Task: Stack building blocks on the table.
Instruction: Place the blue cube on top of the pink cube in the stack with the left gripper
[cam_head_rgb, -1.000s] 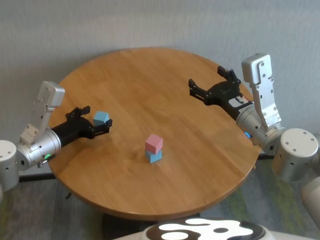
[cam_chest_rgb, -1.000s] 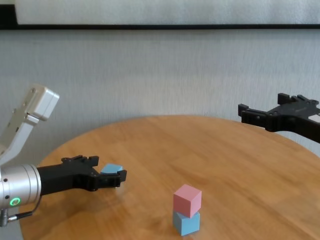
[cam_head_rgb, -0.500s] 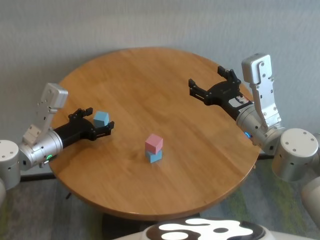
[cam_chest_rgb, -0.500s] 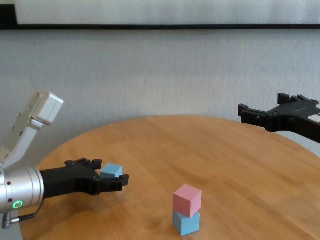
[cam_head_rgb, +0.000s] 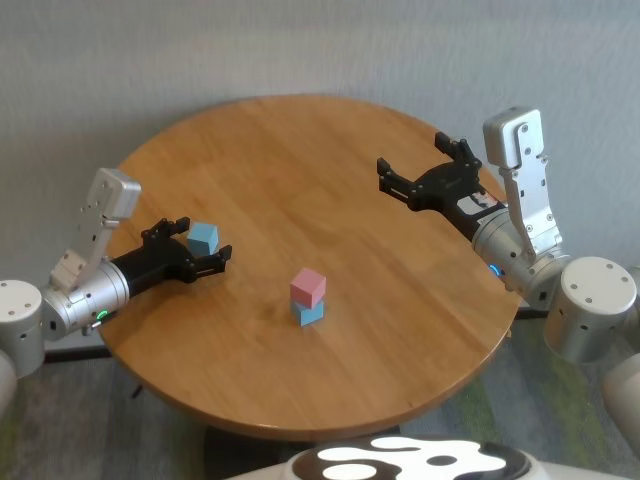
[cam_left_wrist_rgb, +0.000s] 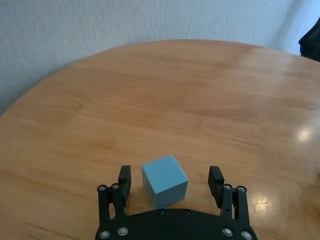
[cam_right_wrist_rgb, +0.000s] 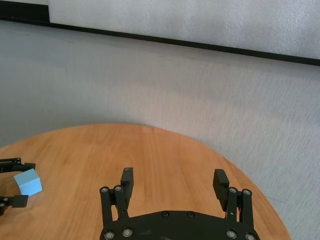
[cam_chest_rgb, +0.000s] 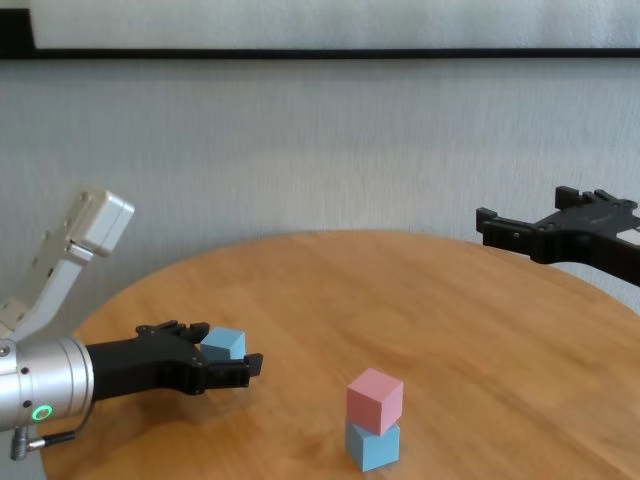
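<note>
A pink block (cam_head_rgb: 308, 286) sits on a light blue block (cam_head_rgb: 309, 312) near the middle of the round wood table (cam_head_rgb: 300, 170); the stack also shows in the chest view (cam_chest_rgb: 375, 401). A second light blue block (cam_head_rgb: 203, 237) rests on the table at the left, between the open fingers of my left gripper (cam_head_rgb: 200, 250). In the left wrist view the block (cam_left_wrist_rgb: 164, 180) lies between the fingers with a gap on each side. My right gripper (cam_head_rgb: 412, 172) hovers open and empty above the table's right side.
The table's edge curves close to the left arm (cam_head_rgb: 85, 285). A grey wall (cam_chest_rgb: 320, 140) stands behind the table. Bare wood lies between the stack and the right gripper.
My left gripper has moved forward and lower along the table, so the light blue block now sits deeper between its open fingers. The right arm and the stack have not moved.
</note>
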